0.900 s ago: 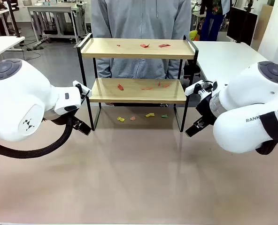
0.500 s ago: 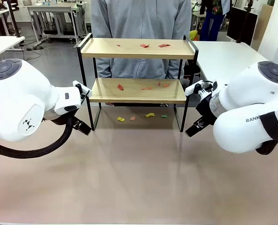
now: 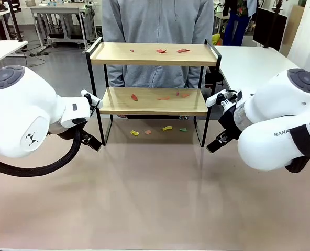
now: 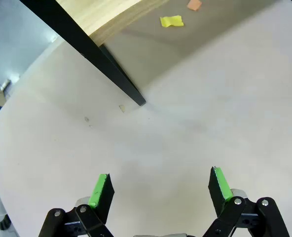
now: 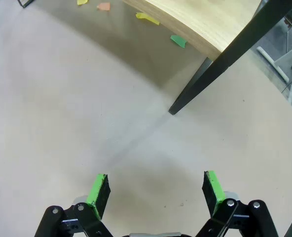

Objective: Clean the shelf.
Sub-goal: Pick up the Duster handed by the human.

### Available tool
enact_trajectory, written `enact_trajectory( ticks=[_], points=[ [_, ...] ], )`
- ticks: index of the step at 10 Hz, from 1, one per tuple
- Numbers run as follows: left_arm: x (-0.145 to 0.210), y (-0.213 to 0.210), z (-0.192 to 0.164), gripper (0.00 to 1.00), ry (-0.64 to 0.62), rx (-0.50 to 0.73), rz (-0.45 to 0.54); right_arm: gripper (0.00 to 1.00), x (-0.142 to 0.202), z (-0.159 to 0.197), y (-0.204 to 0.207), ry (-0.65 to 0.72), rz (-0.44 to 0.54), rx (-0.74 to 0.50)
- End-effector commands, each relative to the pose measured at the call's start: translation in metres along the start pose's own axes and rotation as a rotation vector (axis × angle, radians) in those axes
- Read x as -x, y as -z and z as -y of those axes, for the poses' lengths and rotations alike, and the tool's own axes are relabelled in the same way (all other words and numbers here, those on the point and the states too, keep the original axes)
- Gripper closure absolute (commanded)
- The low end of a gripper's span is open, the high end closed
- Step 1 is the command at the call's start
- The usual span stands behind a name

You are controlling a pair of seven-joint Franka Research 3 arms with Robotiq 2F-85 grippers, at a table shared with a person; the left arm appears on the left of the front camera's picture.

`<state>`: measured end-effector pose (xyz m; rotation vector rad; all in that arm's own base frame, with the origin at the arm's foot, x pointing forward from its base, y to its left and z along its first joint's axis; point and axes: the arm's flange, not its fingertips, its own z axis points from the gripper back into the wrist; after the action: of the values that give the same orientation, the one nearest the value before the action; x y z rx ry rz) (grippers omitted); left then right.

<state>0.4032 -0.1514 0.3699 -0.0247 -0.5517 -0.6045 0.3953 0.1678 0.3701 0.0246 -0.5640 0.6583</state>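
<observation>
Shelf (image 3: 109, 54): paper scraps (image 3: 161, 50) on both boards
Left gripper (image 4: 161, 183): jaws apart, empty
Right gripper (image 5: 156, 187): jaws apart, empty
Right arm (image 3: 273, 149) print: "RANK", "OT"

The left arm (image 3: 19, 112) and right arm (image 3: 280, 128) bend inward from either side, the left pincer (image 4: 161, 180) and right pincer (image 5: 156, 185) angled downward, jaws spread wide, holding nothing.
</observation>
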Motion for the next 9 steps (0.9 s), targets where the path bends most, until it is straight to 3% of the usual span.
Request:
enact_trajectory(
  ticks=[1,2,4,6,9],
  points=[
    [0.0,0.0,0.0,0.0,0.0,0.0,0.0,0.0,0.0,0.0,0.0,0.001,0.001,0.0],
    [-0.01,-0.015,-0.002,0.0,0.074,0.055,0.014,0.0,0.0,0.0,0.0,0.0,0.0,0.0],
    [-0.034,-0.054,-0.018,0.0,0.061,0.121,0.05,0.0,-0.03,0.027,-0.034,0.027,0.062,-0.023],
    [-0.053,-0.089,-0.033,0.0,0.089,0.174,0.035,0.0,-0.037,0.062,-0.061,0.036,0.099,-0.088],
    [-0.057,-0.122,-0.09,0.0,0.18,0.364,0.072,0.0,-0.029,0.138,-0.095,-0.135,0.227,-0.273]
  ],
)
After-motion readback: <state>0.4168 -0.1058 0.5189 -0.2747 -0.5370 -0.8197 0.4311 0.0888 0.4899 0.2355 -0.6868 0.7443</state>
